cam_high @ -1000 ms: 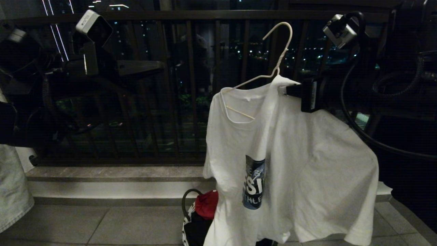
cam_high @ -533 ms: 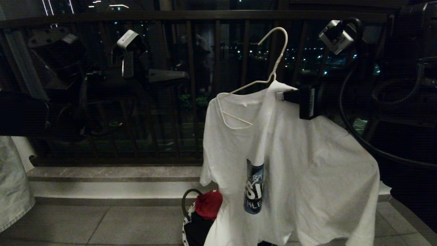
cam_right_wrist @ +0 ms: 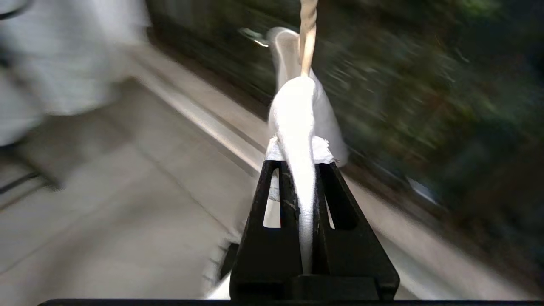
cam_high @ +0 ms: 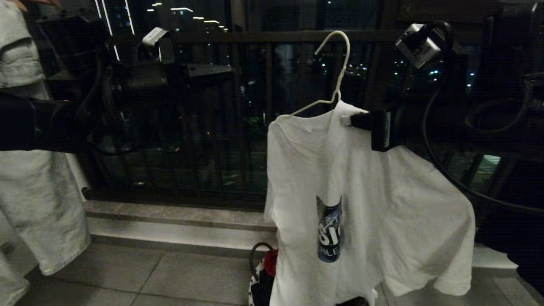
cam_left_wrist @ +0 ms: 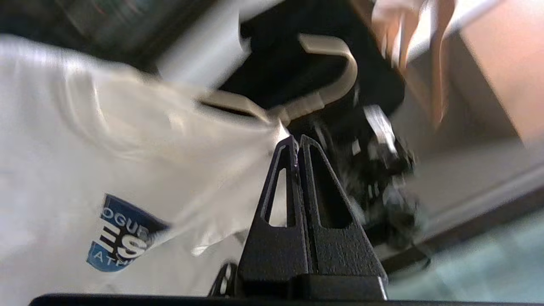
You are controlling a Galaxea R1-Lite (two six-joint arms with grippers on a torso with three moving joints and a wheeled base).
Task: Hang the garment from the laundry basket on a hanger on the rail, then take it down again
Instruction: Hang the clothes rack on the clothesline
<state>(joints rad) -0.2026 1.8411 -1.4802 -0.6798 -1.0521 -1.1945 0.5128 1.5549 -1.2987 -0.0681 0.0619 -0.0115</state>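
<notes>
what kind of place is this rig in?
Likely a high-rise apartment balcony at night, used for drying laundry: a dark railing with city lights beyond, a tiled floor, and a white T-shirt on a wire hanger.

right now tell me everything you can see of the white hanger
The hanger is thin white wire with a curved hook on top and a twisted neck. It stands nearly upright in the air, its hook on nothing, before the dark balcony railing. A white t-shirt covers most of it; only one sloping shoulder wire shows. The right tool is shut on bunched cloth just below the neck.
</notes>
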